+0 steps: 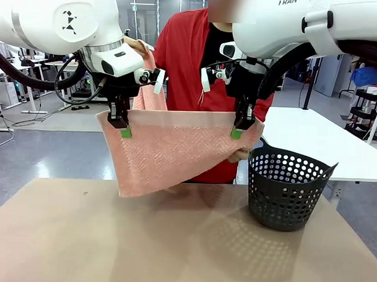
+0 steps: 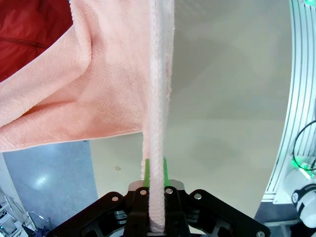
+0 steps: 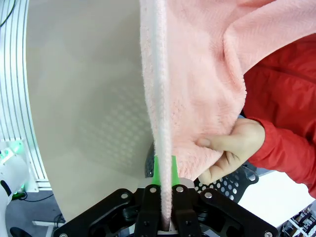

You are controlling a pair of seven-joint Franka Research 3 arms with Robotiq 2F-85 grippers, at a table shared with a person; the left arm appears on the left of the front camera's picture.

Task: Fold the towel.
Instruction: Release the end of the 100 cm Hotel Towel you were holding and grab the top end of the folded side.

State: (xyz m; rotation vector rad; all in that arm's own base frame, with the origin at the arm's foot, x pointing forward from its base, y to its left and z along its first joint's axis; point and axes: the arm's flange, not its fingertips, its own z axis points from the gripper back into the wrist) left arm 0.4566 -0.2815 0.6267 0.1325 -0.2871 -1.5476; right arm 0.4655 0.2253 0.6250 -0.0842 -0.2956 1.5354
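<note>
The salmon-pink towel [image 1: 169,149] hangs spread above the brown table, its smooth band stretched level between both grippers. My left gripper [image 1: 122,130] is shut on the towel's top left corner, and the towel [image 2: 98,84] runs up between its green pads [image 2: 146,170]. My right gripper [image 1: 238,132] is shut on the top right corner; the towel [image 3: 197,74] passes between its green pads [image 3: 157,170]. The person's hand [image 3: 232,153] holds the cloth just beside my right gripper, and another hand [image 1: 139,48] holds a raised part behind the left gripper.
A dark perforated basket [image 1: 287,189] stands on the table [image 1: 142,238] at the right, just below the towel's right corner. The person in a red jacket [image 1: 185,48] stands close behind the towel. A white table [image 1: 318,142] lies at the far right.
</note>
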